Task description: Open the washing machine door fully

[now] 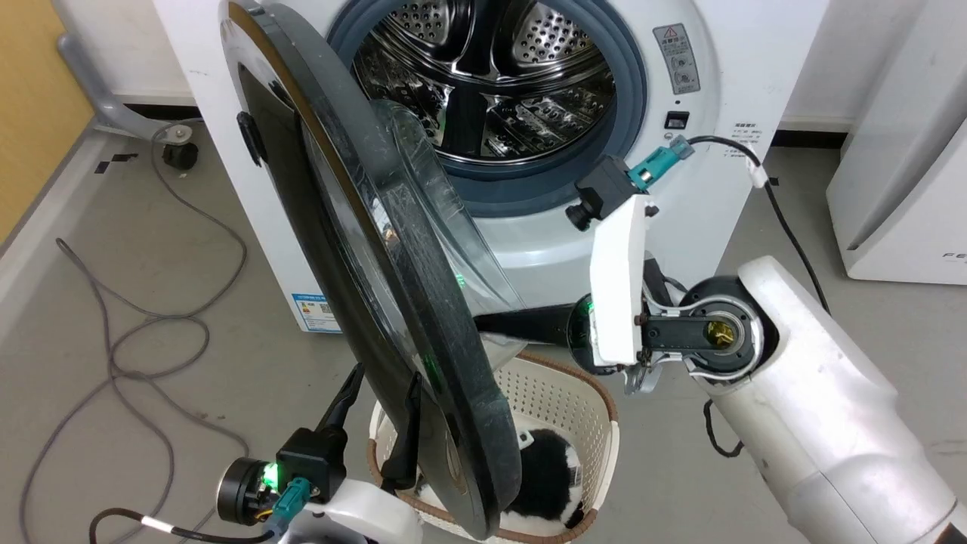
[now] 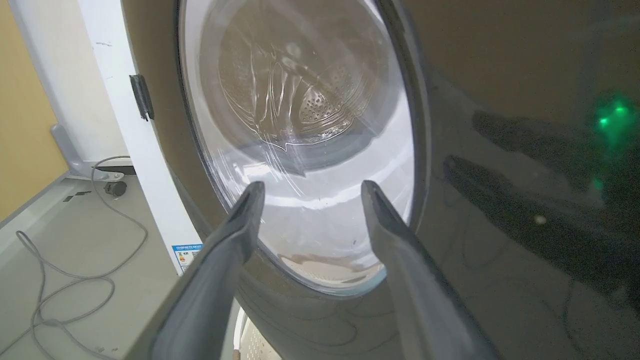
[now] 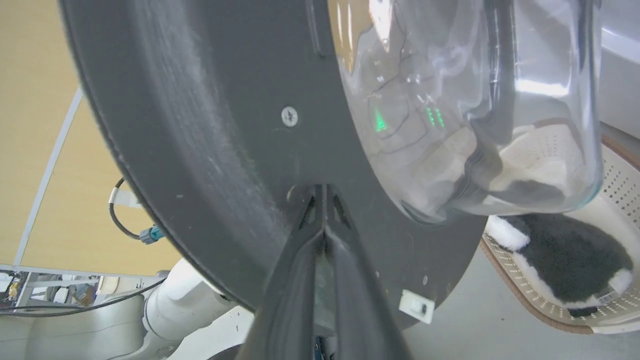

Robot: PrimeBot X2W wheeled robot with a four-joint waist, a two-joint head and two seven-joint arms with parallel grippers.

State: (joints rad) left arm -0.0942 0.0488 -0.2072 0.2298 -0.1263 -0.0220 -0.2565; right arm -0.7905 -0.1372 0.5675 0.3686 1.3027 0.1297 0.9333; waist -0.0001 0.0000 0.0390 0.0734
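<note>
The washing machine (image 1: pixel 748 75) is white, with its steel drum (image 1: pixel 491 68) exposed. The washing machine door (image 1: pixel 393 249) stands swung out, almost edge-on in the head view. My left gripper (image 1: pixel 385 375) is open at the lower left, close to the door's glossy black outer face (image 2: pixel 500 200). Its two fingers frame the clear glass centre in the left wrist view, where the gripper (image 2: pixel 312 186) holds nothing. My right gripper (image 3: pixel 324 187) is shut, its tips against the door's dark grey inner rim (image 3: pixel 225 125) beside the bulging glass bowl (image 3: pixel 450 100).
A pale perforated laundry basket (image 1: pixel 574 408) with a black-and-white fluffy item sits on the floor under the door. Grey cables (image 1: pixel 151 325) loop over the floor at left. A white appliance (image 1: pixel 906 151) stands at the right, and a yellow wall at far left.
</note>
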